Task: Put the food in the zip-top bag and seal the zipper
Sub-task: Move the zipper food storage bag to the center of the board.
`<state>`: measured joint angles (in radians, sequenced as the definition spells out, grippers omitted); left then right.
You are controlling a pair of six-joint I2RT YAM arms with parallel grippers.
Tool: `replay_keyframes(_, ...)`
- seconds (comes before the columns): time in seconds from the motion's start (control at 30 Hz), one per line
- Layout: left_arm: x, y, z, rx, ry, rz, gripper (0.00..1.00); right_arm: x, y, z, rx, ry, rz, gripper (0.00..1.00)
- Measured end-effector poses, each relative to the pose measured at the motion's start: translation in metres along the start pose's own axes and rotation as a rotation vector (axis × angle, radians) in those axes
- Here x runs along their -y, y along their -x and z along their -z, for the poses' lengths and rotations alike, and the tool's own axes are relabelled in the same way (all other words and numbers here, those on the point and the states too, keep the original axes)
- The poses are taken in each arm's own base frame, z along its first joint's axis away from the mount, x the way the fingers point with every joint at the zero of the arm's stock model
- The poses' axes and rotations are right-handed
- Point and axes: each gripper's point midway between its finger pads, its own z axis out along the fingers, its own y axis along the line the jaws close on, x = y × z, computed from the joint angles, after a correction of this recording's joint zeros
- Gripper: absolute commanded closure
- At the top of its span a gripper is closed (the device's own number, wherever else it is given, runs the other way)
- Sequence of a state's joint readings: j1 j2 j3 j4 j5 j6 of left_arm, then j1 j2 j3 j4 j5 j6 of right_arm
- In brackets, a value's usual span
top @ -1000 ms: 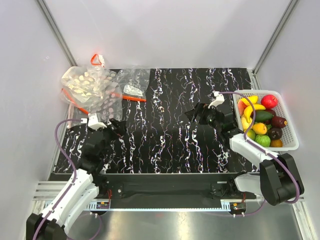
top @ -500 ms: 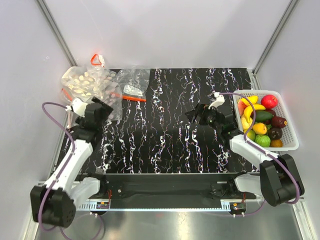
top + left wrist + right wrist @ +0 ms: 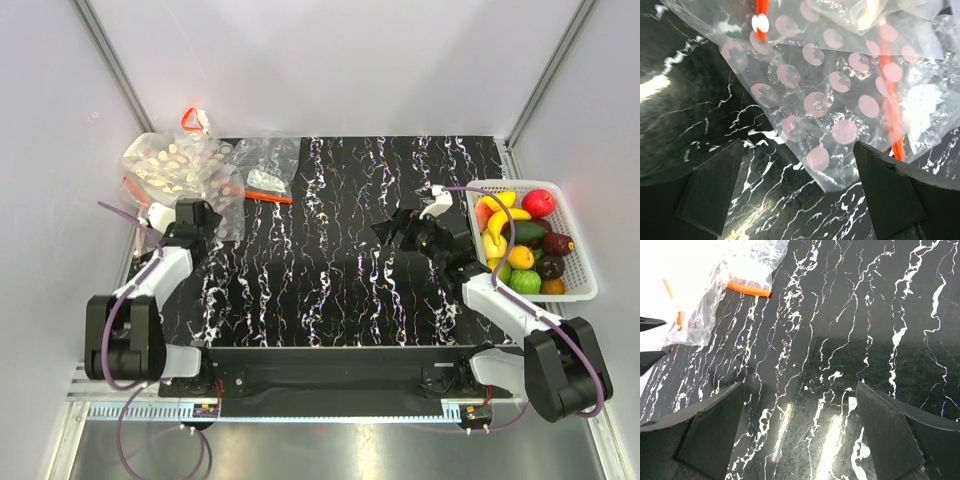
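The zip-top bag (image 3: 178, 168), clear with white polka dots, lies crumpled at the far left of the mat. Its red-orange zipper (image 3: 148, 208) shows along its left side. My left gripper (image 3: 200, 212) is open at the bag's near edge. In the left wrist view a corner of the dotted bag (image 3: 832, 132) lies just ahead of and between the open fingers (image 3: 710, 192), and the zipper (image 3: 891, 105) shows at the upper left. The food (image 3: 522, 240) is piled in a white basket at the right. My right gripper (image 3: 392, 230) is open and empty over bare mat, left of the basket; it also shows in the right wrist view (image 3: 800, 435).
The white mesh basket (image 3: 582, 262) stands at the right edge. A smaller undotted clear bag (image 3: 268, 160) with an orange strip (image 3: 268, 197) lies beside the dotted bag, and shows in the right wrist view (image 3: 747, 262). A red triangle piece (image 3: 190, 119) sits behind the bags. Grey walls enclose the mat.
My left arm has swung left and away from me, bringing its open gripper up to the dotted bag's edge. My right gripper has barely moved.
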<state>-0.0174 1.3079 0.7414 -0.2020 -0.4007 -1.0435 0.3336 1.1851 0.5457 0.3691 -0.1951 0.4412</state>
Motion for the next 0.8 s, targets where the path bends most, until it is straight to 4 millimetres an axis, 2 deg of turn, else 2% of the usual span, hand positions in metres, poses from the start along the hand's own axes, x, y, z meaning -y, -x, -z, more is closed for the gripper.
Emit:
replay_keyframes(0.1, -0.002, -0.015, -0.018, -0.03, 0.011, 0.017, 0.11, 0.0, 0.0, 0.0, 0.0, 0.0, 0.0, 0.0)
replay_keyframes(0.2, -0.008, -0.034, -0.035, -0.078, 0.022, 0.019, 0.45, 0.0, 0.0, 0.0, 0.001, -0.001, 0.0, 0.0)
replay_keyframes(0.23, -0.009, -0.039, -0.04, -0.091, 0.02, 0.019, 0.53, 0.0, 0.0, 0.0, 0.001, -0.002, 0.0, 0.0)
replay_keyframes(0.27, -0.009, -0.044, -0.042, -0.103, 0.016, 0.018, 0.77, 0.0, 0.0, 0.0, 0.001, -0.002, 0.0, 0.0)
replay_keyframes(0.33, -0.005, -0.047, -0.044, -0.115, -0.009, 0.02, 1.0, 0.0, 0.0, 0.0, 0.001, -0.002, 0.0, 0.0)
replay_keyframes(0.5, 0.015, -0.049, -0.037, -0.151, -0.103, 0.022, 1.0, 0.0, 0.0, 0.0, 0.001, -0.003, 0.0, 0.0)
replay_keyframes(0.6, 0.031, -0.045, -0.014, -0.174, -0.201, 0.043, 1.0, 0.001, 0.0, 0.0, 0.0, -0.003, 0.0, 0.0)
replay_keyframes(0.7, 0.056, -0.044, 0.029, -0.192, -0.363, 0.074, 1.0, 0.002, -0.002, -0.001, -0.005, -0.006, -0.001, 0.0)
replay_keyframes(0.77, 0.078, -0.057, 0.067, -0.227, -0.491, 0.072, 0.98, 0.002, -0.003, -0.001, -0.008, -0.008, -0.002, 0.0)
replay_keyframes(0.8, 0.089, -0.07, 0.089, -0.266, -0.559, 0.058, 0.95, 0.002, -0.003, -0.001, -0.009, -0.008, -0.002, 0.0)
